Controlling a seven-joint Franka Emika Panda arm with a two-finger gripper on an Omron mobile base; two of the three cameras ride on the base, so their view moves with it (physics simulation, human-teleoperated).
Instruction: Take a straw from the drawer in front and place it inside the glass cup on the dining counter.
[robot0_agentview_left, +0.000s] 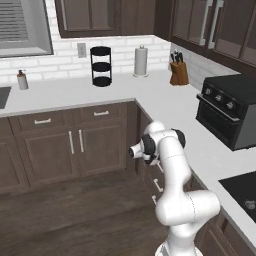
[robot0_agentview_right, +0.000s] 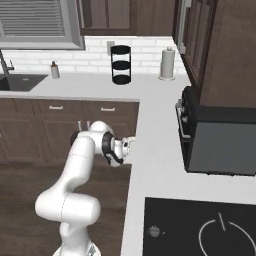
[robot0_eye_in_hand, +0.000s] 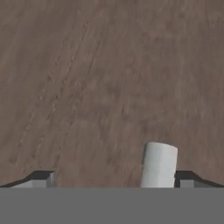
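Brown wood panel (robot0_eye_in_hand: 109, 78) fills the space right in front of the hand, w/ a silver bar handle (robot0_eye_in_hand: 159, 165) standing just inside the right-hand fingertip (robot0_eye_in_hand: 189, 180), gripper (robot0_eye_in_hand: 116, 180) spread fully wide around it & gripping nothing; can't tell where the straw is.

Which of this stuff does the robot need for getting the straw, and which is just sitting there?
For the job:
- drawer front, right up close to the hand
- its silver handle
- gripper, open

Just lying about:
- paper towel roll
- knife block
- black tiered rack
- countertop oven
- small bottle
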